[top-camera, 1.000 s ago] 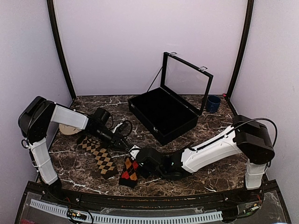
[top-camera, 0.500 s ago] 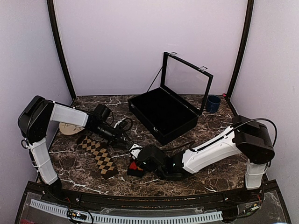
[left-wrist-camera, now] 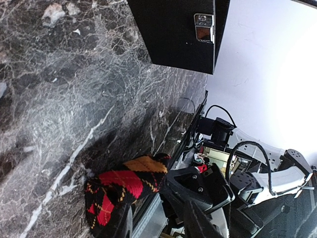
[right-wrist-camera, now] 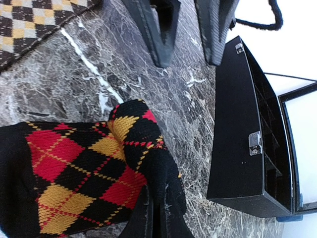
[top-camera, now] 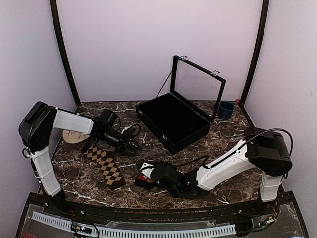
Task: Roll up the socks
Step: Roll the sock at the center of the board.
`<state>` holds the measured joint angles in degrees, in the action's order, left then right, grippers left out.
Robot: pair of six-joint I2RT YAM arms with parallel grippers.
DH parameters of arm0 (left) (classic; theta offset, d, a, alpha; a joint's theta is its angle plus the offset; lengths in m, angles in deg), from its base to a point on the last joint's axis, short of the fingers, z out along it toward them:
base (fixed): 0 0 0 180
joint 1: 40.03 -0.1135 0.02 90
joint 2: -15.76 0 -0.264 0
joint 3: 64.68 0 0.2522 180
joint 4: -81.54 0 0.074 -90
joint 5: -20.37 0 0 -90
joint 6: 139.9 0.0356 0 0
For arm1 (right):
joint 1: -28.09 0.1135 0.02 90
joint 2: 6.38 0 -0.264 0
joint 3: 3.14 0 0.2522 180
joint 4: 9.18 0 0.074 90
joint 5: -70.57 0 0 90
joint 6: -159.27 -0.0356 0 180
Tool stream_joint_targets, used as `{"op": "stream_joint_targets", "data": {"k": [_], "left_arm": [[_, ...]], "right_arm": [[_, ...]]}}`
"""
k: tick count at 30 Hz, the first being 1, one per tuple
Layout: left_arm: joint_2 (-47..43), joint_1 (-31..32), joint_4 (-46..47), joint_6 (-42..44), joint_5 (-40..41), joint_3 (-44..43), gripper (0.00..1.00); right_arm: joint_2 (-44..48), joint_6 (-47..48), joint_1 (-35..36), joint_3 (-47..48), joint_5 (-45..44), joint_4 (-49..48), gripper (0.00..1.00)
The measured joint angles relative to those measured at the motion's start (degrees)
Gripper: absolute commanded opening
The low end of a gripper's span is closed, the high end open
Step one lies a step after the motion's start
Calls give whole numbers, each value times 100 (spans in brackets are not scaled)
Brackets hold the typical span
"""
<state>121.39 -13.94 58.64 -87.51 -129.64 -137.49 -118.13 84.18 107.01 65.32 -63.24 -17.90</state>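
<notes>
Top external — red sock [top-camera: 143, 179] outside case [top-camera: 190, 140]

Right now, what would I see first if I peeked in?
The bright red-and-orange sock down in front, bunched up and pinched in the right claw. Behind it sits a big black box with its lid open, and a tan sock lies flat on the left.

A robot test cell, lab-like: plain lilac wall panels [top-camera: 158, 44] and black corner posts [top-camera: 62, 49] box in the dark marble-patterned tabletop [top-camera: 228, 144] around the left pincer [top-camera: 134, 145] and right pincer [top-camera: 143, 174]. A white slotted cable duct [top-camera: 148, 231] runs along the near edge in front of them.
</notes>
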Motion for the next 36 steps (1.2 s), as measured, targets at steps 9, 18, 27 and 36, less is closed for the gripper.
{"op": "stream_joint_targets", "data": {"k": [9, 18, 27, 36], "left_arm": [[-35, 144, 229, -404, -162, 26, 26], [-125, 420, 356, -638, -173, 168, 18], [-184, 686, 389, -715, -81, 293, 15], [-184, 754, 278, -651, 201, 295, 13]], "right_arm": [[-4, 118, 219, -85, -129, -184, 0], [-44, -11, 273, -109, -149, -153, 0], [-120, -227, 319, -240, -146, -55, 0], [-120, -396, 321, -299, -125, -39, 0]]}}
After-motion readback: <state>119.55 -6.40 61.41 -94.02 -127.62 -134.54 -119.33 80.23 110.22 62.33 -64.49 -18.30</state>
